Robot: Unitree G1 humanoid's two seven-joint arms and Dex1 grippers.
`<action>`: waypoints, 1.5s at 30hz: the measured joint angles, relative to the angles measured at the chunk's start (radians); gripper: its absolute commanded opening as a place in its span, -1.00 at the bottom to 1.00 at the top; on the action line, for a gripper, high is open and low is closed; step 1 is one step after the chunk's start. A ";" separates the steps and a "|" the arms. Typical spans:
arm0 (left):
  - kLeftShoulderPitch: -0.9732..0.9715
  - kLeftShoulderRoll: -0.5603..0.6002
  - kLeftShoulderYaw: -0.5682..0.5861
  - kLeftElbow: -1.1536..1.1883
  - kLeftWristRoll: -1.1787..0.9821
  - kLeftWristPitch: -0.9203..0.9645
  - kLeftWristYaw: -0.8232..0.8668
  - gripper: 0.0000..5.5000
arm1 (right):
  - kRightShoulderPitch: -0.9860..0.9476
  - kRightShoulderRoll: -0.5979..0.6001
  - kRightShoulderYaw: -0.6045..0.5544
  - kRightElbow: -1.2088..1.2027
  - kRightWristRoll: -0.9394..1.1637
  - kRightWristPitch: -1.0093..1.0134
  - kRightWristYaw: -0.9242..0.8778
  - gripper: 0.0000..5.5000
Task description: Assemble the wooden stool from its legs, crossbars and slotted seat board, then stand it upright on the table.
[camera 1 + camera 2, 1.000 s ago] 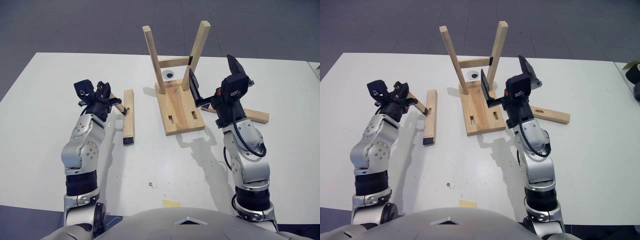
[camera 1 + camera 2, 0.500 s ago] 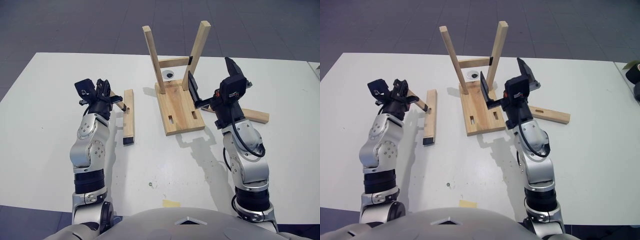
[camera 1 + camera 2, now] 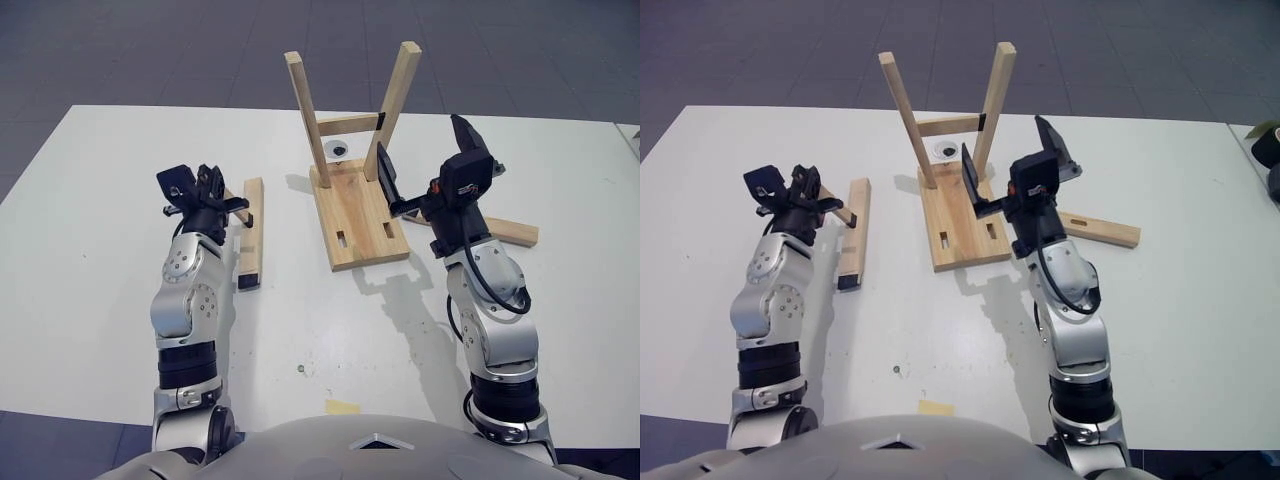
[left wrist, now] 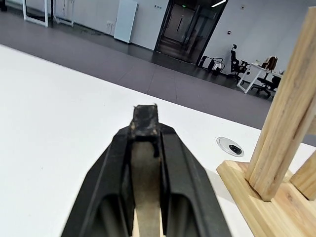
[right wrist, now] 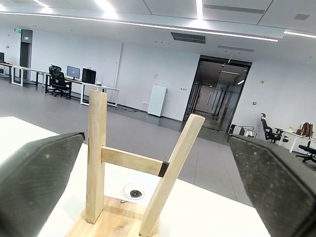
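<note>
Half-built wooden stool [image 3: 358, 215], legs [image 3: 306, 115] upward

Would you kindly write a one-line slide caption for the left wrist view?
Left gripper shut on a black-tipped crossbar, with the seat board and a fitted leg nearby on the table.

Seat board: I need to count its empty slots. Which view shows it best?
Left eye view: it looks down on the whole seat board, two empty slots at its near end plain. The right eye view matches. The left wrist view catches one corner under a leg; the right wrist view, the far end under both legs.
</note>
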 measured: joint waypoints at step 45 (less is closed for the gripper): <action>0.015 0.034 -0.007 -0.038 -0.049 -0.048 -0.212 -0.04 | -0.047 0.007 -0.022 0.030 0.018 0.002 0.001 0.96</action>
